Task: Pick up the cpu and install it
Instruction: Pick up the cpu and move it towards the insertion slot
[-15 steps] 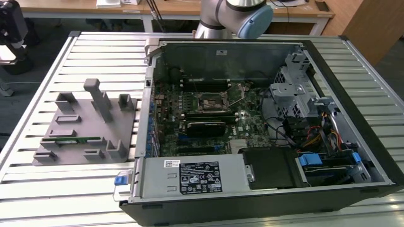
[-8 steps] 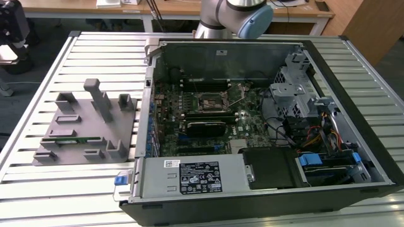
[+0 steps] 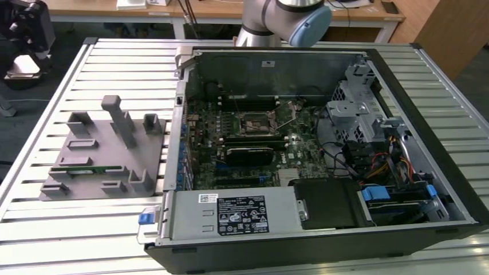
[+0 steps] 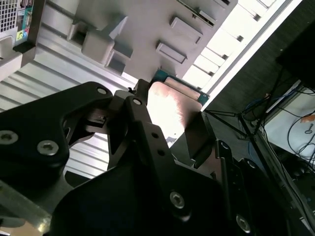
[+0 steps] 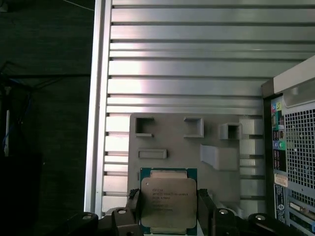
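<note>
In the first wrist view the cpu point(image 5: 168, 200), a small square chip with a silvery top and a green rim, sits between the two black fingers point(image 5: 134, 207) of my gripper point(image 5: 168, 212), which is shut on it. It hangs well above the grey fixture plate point(image 5: 187, 142). The second wrist view shows the same cpu point(image 4: 170, 105) clamped in the gripper point(image 4: 170, 130), with the fixture plate point(image 4: 142, 24) beyond it. In the exterior view the open computer case point(image 3: 428, 189) lies on the table, with the motherboard's cpu socket point(image 3: 256, 122) uncovered near the middle.
The grey fixture plate point(image 3: 99, 152) lies on the slatted table point(image 3: 68, 229) at the exterior view's left of the case and carries a thin green memory stick point(image 3: 91, 169). Upright blocks rise from the plate. The arm point(image 3: 283, 20) stands behind the case. Cables and drive bays fill the case's right side.
</note>
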Motion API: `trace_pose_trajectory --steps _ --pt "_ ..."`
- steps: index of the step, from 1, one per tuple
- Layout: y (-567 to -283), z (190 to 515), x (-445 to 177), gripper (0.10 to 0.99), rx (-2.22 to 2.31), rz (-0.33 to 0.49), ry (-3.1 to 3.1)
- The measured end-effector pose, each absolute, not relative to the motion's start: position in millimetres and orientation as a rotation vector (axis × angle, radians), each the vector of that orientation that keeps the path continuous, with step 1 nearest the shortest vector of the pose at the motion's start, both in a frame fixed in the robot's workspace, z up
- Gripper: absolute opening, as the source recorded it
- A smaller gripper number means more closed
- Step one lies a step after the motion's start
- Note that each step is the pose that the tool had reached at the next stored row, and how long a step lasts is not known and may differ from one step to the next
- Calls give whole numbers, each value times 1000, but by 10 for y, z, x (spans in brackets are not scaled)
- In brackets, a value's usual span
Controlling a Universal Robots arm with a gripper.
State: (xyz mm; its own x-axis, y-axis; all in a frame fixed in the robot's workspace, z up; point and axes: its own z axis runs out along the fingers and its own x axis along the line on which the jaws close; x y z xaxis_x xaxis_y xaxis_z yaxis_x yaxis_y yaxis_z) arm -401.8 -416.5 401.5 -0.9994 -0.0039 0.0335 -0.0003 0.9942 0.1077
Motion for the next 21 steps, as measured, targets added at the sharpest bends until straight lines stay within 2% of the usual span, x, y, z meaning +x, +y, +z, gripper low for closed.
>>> trace_pose_trajectory --steps 21 --pt "-4165 3995 -3646 541 3 -168 -3103"
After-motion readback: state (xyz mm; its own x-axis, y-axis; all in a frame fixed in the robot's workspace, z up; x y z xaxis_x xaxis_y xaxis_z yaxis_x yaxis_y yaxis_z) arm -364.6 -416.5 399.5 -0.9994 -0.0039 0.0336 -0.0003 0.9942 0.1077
